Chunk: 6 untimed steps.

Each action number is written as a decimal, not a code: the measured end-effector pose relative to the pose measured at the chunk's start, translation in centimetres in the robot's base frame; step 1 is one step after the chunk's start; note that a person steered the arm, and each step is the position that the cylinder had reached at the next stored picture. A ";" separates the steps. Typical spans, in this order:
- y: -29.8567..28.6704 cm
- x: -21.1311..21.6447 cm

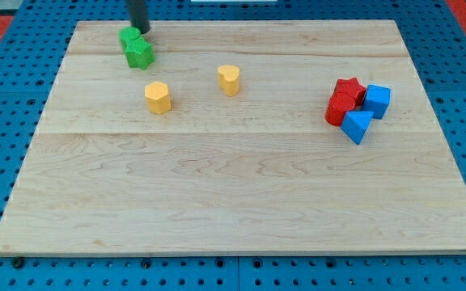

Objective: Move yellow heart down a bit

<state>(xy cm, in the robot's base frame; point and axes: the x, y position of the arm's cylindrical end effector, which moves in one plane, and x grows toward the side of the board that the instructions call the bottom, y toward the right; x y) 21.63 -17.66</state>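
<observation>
My tip (143,31) sits at the far left of the wooden board (241,202), touching or just beside the far edge of two green blocks (136,47) that are pressed together there; their exact shapes are hard to make out. There is no claw on this arm, only the dark rod, so there is nothing to be wide, narrow or holding. The yellow heart (229,80) stands in the far half of the board, a little left of centre, well apart from my tip and to its right. A second yellow block (158,97), six-sided by the look of it, lies to the left of the heart and slightly nearer. On the right side a cluster of two red blocks (344,100) and two blue blocks (367,111) sits packed together, far from everything else. By my judgement the task is at its approach step: the heart has not been contacted. The next move calls for bringing my tip to the right, clear of the green blocks, to a spot just beyond the heart's far side, then pushing it a short way toward the near edge, stopping early since only a small shift is asked.
</observation>
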 end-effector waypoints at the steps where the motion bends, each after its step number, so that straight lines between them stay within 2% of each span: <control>1: 3.3 0.2; 2: 8.0 1.7; 3: 12.8 8.8; 4: 12.1 12.1; 5: 13.8 8.5; 6: 17.0 11.2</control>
